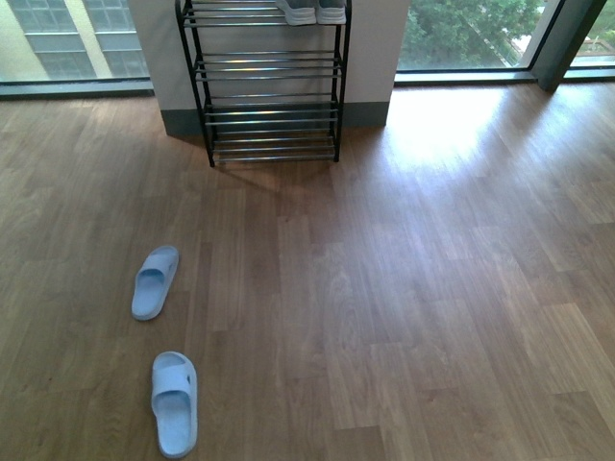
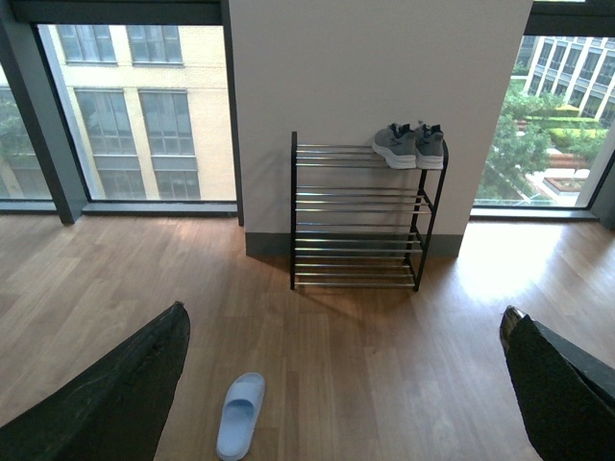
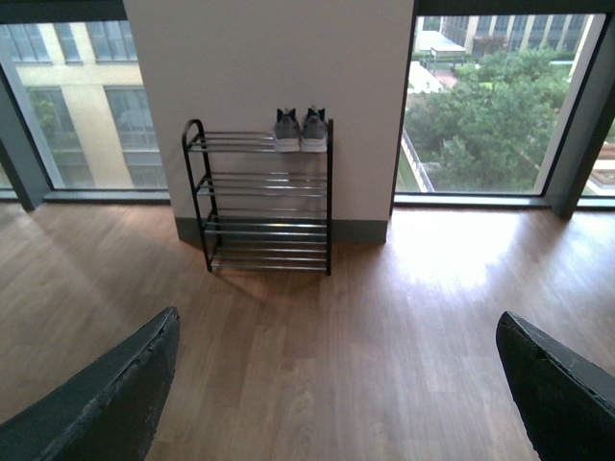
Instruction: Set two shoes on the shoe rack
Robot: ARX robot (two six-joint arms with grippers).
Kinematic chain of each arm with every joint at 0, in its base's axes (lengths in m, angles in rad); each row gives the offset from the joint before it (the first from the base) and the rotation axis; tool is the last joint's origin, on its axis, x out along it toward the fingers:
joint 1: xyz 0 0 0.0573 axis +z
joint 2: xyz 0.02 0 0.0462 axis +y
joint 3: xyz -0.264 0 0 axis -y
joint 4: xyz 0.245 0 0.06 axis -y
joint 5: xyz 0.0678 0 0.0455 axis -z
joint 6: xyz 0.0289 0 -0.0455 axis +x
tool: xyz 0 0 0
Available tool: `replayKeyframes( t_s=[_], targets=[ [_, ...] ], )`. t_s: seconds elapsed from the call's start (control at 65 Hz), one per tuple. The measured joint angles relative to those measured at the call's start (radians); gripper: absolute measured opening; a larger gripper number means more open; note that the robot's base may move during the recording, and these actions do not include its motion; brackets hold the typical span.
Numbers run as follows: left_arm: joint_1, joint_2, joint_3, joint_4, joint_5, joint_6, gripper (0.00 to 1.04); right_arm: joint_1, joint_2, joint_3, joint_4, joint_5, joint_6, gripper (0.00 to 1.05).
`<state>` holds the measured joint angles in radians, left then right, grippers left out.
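Observation:
Two grey sneakers stand side by side at the right end of the top shelf of the shoe rack; their white soles show at the upper edge of the front view, and they appear as well in the right wrist view as sneakers. The rack has a black frame and chrome bars and stands against the wall; rack. My left gripper hangs open high above the floor, holding nothing. My right gripper is open too, over bare wood.
Two pale blue slides lie on the wooden floor at the left: one farther off, one nearer; the left wrist view shows one slide. Floor-to-ceiling windows flank the white wall behind the rack.

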<state>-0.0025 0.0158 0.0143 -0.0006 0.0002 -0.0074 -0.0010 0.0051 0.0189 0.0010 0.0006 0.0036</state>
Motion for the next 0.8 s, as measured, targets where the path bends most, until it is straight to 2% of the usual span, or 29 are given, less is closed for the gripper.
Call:
replayKeyframes(
  t_s=[0.8],
  targets=[
    [0.000, 0.000, 0.000, 0.000, 0.000, 0.000, 0.95, 0.000, 0.000, 0.000, -0.001, 0.000, -0.001, 0.95]
  ],
)
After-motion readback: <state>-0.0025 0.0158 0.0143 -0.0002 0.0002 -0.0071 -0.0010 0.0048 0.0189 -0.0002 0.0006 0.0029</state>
